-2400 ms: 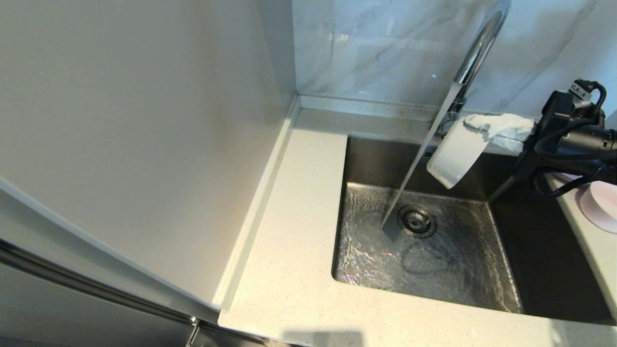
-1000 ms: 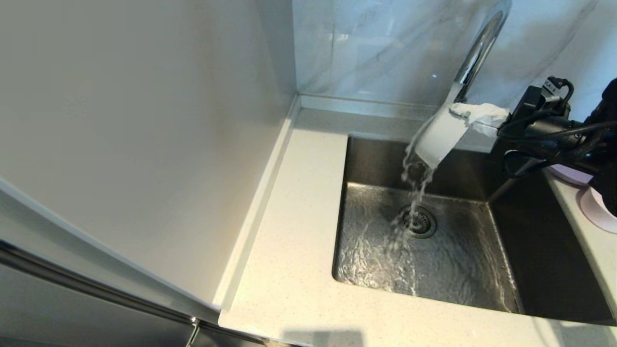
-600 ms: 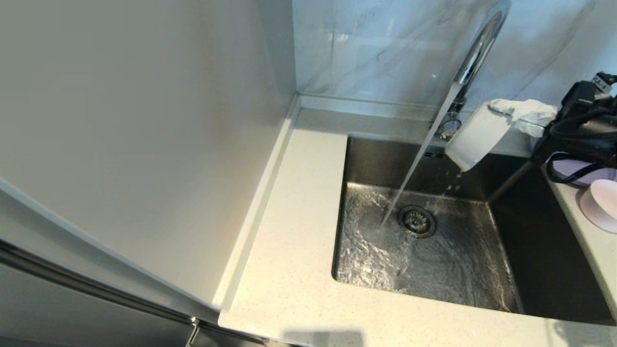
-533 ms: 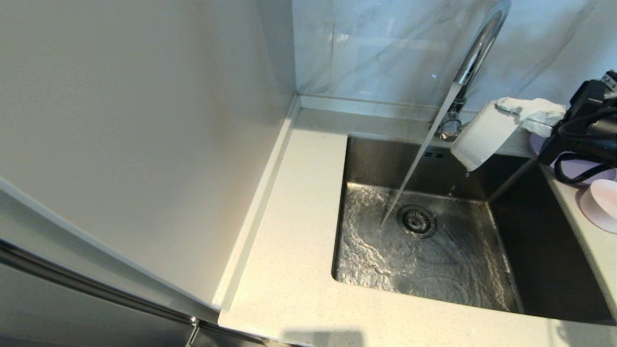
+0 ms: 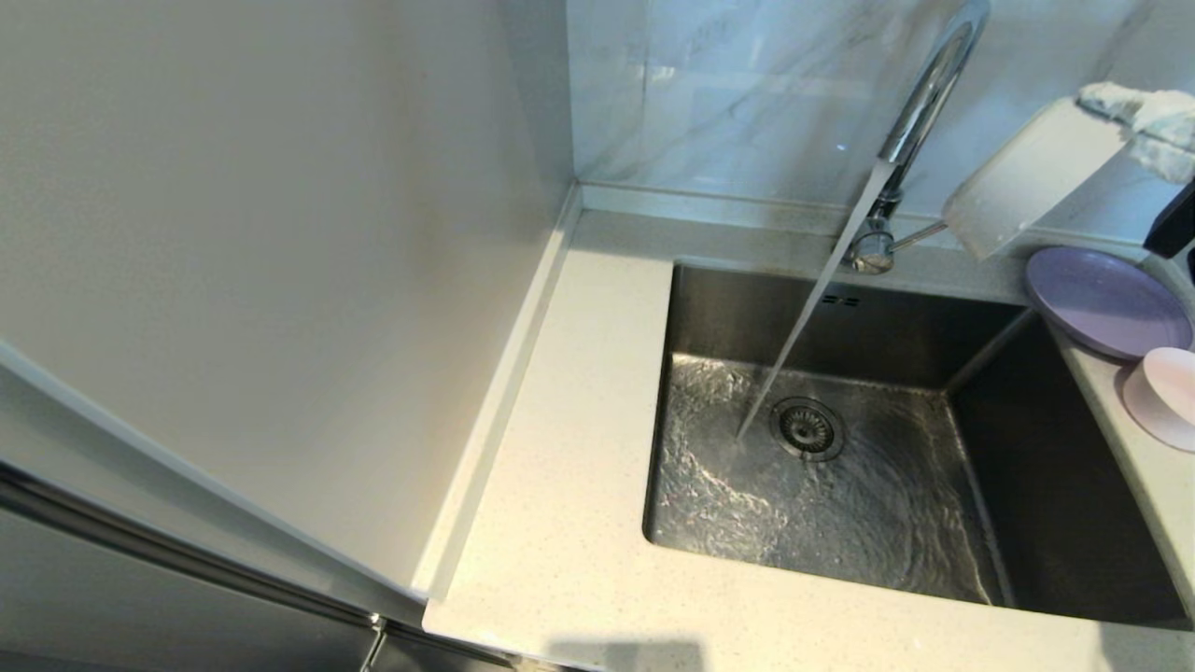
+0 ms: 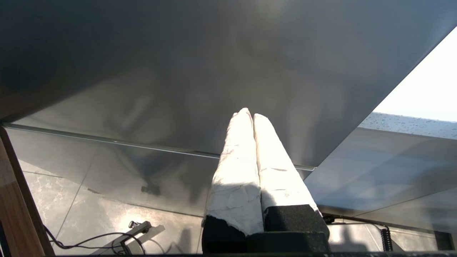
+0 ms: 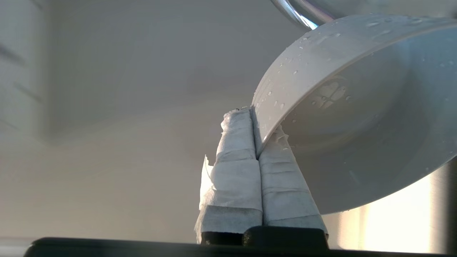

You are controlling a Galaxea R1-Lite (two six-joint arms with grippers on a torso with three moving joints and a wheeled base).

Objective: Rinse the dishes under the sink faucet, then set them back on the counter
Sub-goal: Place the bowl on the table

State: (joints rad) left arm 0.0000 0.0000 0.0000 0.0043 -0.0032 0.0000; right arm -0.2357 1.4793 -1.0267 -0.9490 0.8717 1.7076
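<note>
Right end effector pinches the wet whitish bowl by its rim — at two o'clock from the running faucet; left end effector closed, empty.

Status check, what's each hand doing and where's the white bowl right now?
Right hand shut on whitish bowl rim, held tilted and wet, above the counter beside the faucet. Left hand shut, empty, parked low. Water running into the sink; nothing blocking.

My right gripper and left gripper look alike: two long tapering fingers apiece, wound in creased white tape with frayed edges, on blocky matte-black bases at six o'clock.
</note>
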